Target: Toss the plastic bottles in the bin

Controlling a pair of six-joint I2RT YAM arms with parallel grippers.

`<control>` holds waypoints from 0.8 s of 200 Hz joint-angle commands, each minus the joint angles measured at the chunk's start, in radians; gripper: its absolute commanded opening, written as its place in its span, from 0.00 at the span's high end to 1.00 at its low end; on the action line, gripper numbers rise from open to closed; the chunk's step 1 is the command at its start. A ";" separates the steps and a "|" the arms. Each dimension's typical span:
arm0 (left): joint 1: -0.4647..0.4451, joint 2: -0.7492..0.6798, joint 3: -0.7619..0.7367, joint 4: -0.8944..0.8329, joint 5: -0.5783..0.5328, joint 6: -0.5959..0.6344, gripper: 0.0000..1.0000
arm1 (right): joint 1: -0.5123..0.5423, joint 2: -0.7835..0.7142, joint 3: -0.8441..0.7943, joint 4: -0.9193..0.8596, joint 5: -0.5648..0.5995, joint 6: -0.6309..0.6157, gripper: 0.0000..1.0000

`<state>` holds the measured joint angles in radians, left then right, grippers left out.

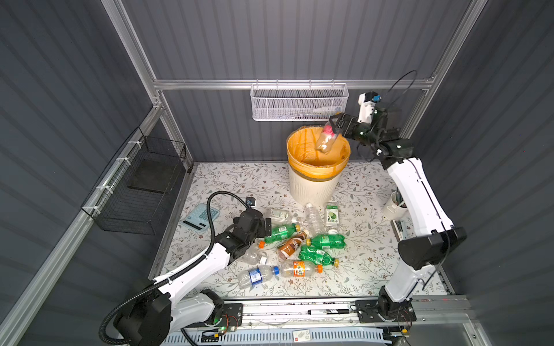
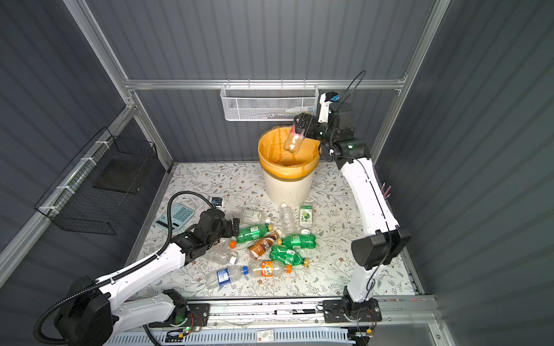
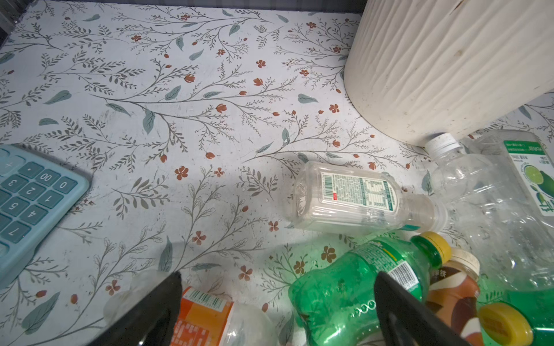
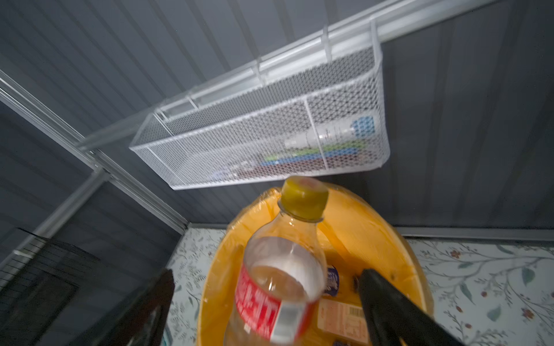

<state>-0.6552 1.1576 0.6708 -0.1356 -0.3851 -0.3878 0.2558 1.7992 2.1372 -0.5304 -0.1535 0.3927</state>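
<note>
Right gripper spread wide, red-labelled bottle loose over bin; left gripper wide, empty

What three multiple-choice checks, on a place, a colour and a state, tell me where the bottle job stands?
1. Where is the red-labelled bottle?
A. On the table by the calculator.
B. In the white mesh basket.
C. Over the mouth of the bin.

2. What colour is the bin's liner bag?
A. Orange.
B. Blue.
C. Black.

3. How does the left gripper stand?
A. Shut on a green bottle.
B. Open, holding nothing.
C. Shut on the calculator.

Key:
1 C, both top views show it above the rim.
2 A, the bag folded over the rim is orange.
3 B, the left wrist view shows its fingers wide apart.
</note>
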 commanded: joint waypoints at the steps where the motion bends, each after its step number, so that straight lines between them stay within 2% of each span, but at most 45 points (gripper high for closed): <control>1: 0.003 -0.036 0.006 -0.019 -0.027 -0.022 0.00 | -0.007 -0.174 -0.145 0.017 0.072 -0.033 0.01; 14: 0.002 -0.057 -0.005 -0.019 -0.043 -0.030 0.00 | -0.009 -0.294 -0.342 0.183 0.117 -0.026 0.01; 30: 0.004 -0.080 -0.009 -0.021 -0.056 -0.027 0.00 | -0.013 -0.407 -0.505 0.277 0.152 -0.023 0.01; 59: 0.004 -0.082 0.010 -0.065 -0.091 -0.014 0.00 | -0.023 -0.536 -0.697 0.290 0.171 -0.042 0.01; 92: 0.003 -0.094 0.017 -0.125 -0.178 -0.026 0.00 | -0.035 -0.674 -0.963 0.321 0.195 -0.018 0.01; 130: 0.006 -0.097 0.037 -0.168 -0.183 0.021 0.00 | -0.046 -0.770 -1.193 0.319 0.177 0.019 0.01; 160: 0.005 -0.076 0.050 -0.197 -0.168 -0.019 0.00 | -0.046 -0.815 -1.352 0.343 0.140 0.070 0.01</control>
<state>-0.6525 1.0737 0.6849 -0.2840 -0.5411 -0.3935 0.2111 1.0283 0.8654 -0.2234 0.0101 0.4149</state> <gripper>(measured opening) 0.998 0.991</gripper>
